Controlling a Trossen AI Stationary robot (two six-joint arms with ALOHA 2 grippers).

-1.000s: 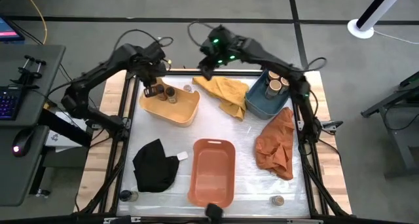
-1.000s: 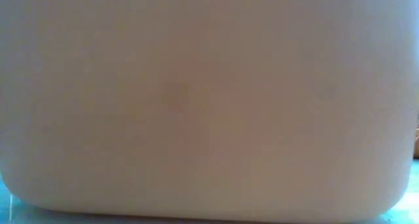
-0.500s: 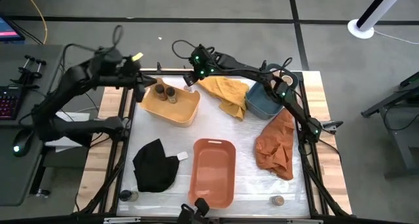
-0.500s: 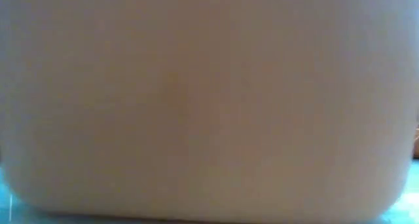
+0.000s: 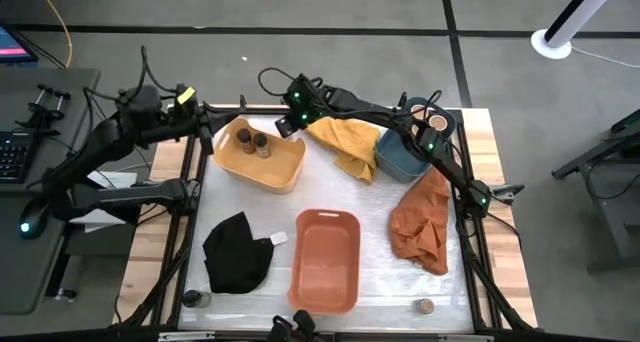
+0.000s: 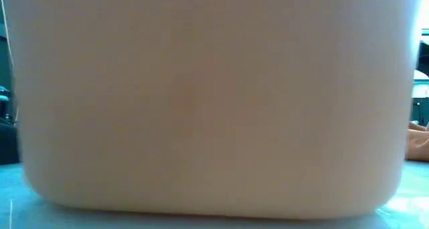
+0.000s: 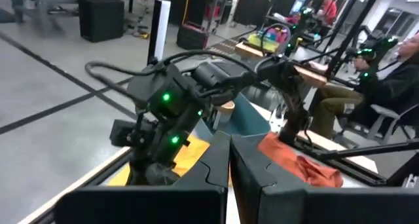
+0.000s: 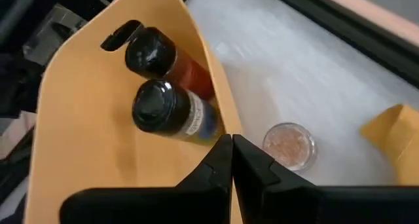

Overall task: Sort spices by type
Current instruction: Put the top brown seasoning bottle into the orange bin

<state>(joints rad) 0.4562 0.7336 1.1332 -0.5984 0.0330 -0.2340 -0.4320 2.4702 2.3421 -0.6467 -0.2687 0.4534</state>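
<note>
High view: the right gripper hangs just beside the yellow tub, at its corner on the side toward the yellow cloth, with its fingers closed together and holding nothing. In the right wrist view the two dark fingers meet over the tub's rim, and a small jar with a pale pinkish top stands on the worktop just outside the tub, close to the fingertips but not between them.

Two dark-capped jars already lie inside the yellow tub. The blue tub, on the other side of the yellow cloth from the yellow tub, holds tan-topped jars. The orange tub looks to be without jars. Two more jars wait far from the yellow tub, at the worktop's near edge: one by the black cloth and one below the orange cloth.

The left gripper is drawn back outside the yellow tub (its fingers are pressed shut, as the left wrist view shows) and carries nothing.

I judge that the step in hand is the reach for the small jar beside the yellow tub. The next move calls for the right fingers to spread, to come down around this jar without pushing the tub's wall, and then to close on it. Which tub it belongs to I cannot tell.
</note>
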